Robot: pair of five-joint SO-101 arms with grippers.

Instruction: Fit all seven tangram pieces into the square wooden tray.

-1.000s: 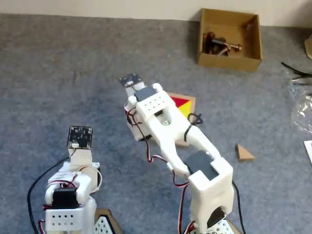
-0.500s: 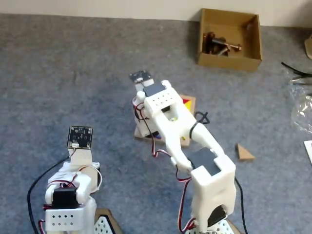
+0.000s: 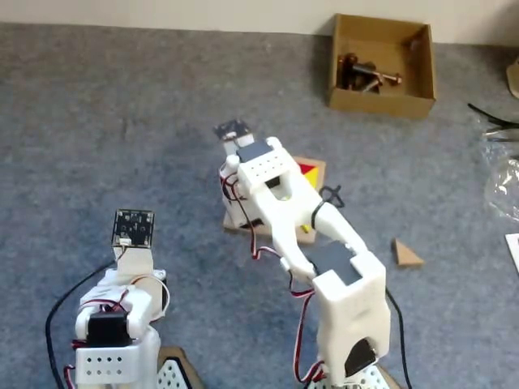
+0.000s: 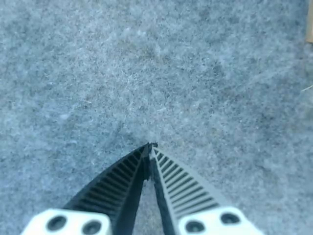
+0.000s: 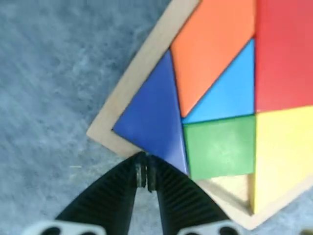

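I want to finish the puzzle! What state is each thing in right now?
Tray: six coloured pieces in, one gap left.
Right gripper: shut, empty, tips at the tray's rim.
Left gripper: shut, empty.
Loose triangle: lying flat outside the tray.
Cardboard box: open on top.

My left arm (image 3: 113, 324) and right arm (image 3: 312, 235) are white moulded plastic shells, with black servo blocks (image 3: 107, 329) set in at the joints. Thin red and black wires (image 3: 302, 348) loop along them. Each carries a flat white plate (image 3: 105, 365) dotted with small round holes. My left claw (image 4: 149, 147) is black, tapered and ribbed; my right claw (image 5: 145, 169) is black and tapered too.
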